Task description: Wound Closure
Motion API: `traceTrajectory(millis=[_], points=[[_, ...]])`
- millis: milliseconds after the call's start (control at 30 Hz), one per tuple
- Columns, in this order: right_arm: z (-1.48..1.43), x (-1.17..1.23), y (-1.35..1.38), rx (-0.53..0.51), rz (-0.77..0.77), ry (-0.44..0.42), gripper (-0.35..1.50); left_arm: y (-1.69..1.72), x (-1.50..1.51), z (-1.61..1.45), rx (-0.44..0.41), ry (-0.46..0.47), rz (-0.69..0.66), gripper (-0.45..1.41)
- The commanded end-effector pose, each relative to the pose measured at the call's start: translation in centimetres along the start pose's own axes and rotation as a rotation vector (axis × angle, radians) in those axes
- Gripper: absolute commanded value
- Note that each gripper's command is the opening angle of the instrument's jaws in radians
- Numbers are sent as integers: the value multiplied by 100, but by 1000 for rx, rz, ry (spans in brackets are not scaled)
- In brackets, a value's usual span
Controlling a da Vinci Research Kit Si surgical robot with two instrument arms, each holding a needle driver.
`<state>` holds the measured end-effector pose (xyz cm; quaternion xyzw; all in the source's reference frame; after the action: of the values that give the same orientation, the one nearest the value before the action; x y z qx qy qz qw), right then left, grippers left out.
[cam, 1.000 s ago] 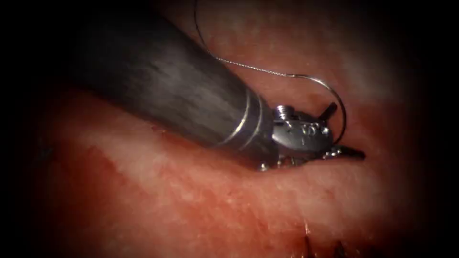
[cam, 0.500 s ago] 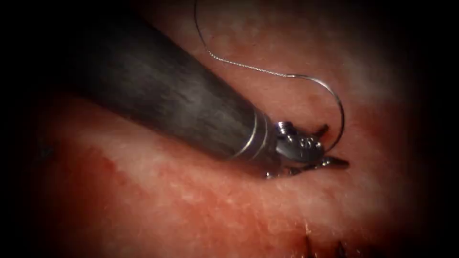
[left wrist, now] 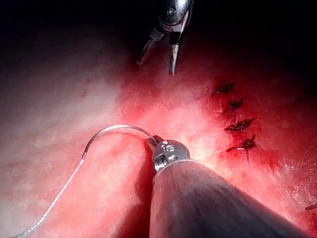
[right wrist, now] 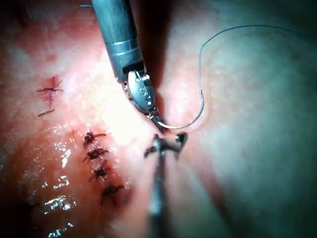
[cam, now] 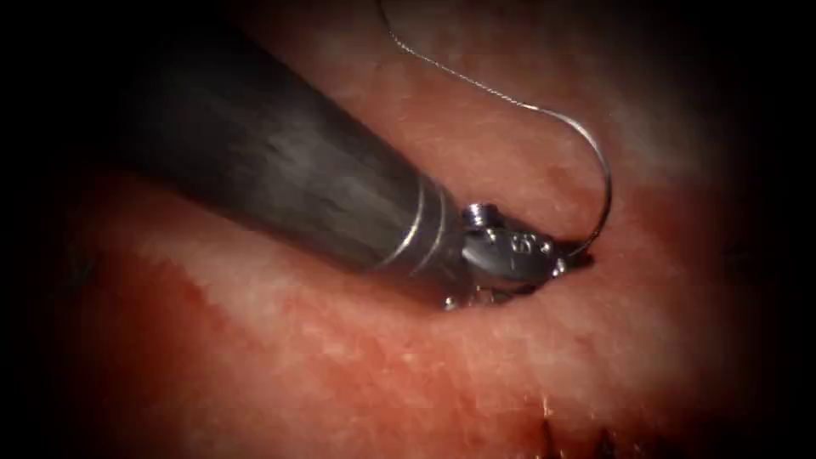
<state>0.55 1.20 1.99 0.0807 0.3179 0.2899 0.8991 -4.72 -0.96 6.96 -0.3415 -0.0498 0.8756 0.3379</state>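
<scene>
OK, the left tool (cam: 571, 255) is coming in from the upper left in the endoscope view, shaft low over the tissue (cam: 340, 365). Its jaws are clamping flat on the needle (cam: 607, 183), closed down with no gap showing. The grip is sitting right at one end of the curve, the end opposite to where the thread (cam: 459, 76) is joining.

From the jaws the needle is arcing up and back over the tissue surface. I'm seeing the arc lying free on top, not passing through the tissue. Whether the clamped end is touching the tissue, I can't tell, because the jaws are covering it. The thread is trailing off the far end, up and out of frame.

In the left wrist view the same grip (left wrist: 152, 141) is showing, with the needle (left wrist: 116, 128) looping away from it. The right tool (left wrist: 156, 68) is hanging well apart from it, with jaws spread wide and gripping nothing.

In the right wrist view the right tool (right wrist: 166, 146) is sitting just beside the left tool (right wrist: 159, 124), with the needle (right wrist: 198, 116) curving past it, not touching.

A row of dark stitches (right wrist: 99, 158) is running along the cut, near the tools. The needle isn't lying over them.
</scene>
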Motion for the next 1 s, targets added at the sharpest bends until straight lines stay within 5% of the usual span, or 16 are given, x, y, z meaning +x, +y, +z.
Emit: traceTrajectory(millis=[33,467,1000], points=[[11,2,-14,42,24,32,97,8,-5,-6,4,10,42,-45],[51,79,-28,222,69,233,93,11,-24,-106,9,84,482,-45],[86,113,-31,369,147,280,85,-3,-42,-131,66,118,631,-45]])
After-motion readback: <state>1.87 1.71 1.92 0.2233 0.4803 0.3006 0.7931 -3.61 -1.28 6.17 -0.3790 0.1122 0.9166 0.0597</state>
